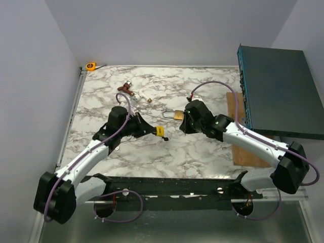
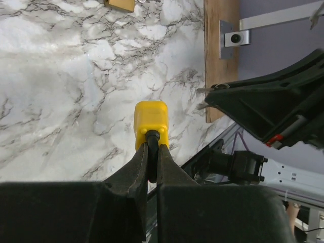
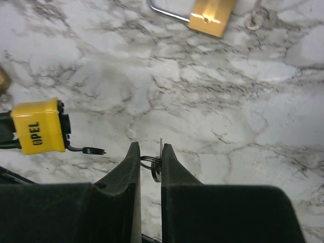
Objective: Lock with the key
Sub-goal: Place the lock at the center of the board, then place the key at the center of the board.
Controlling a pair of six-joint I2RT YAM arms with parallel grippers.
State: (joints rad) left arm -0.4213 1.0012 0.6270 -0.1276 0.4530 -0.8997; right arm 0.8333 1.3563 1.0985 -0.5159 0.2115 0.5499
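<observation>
The top view looks steeply down on the whole counter (image 1: 202, 152) from behind the arm bases. Both wrist views sit close above it, facing forward, sharing the brass padlock (image 3: 212, 15) and yellow padlock.

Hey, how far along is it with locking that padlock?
Done: the left gripper is shut on the yellow padlock. In hand: the right gripper pinches the key. Left: the padlock is held up in the left gripper, with no key in it; inserting and turning are not yet done.
</observation>
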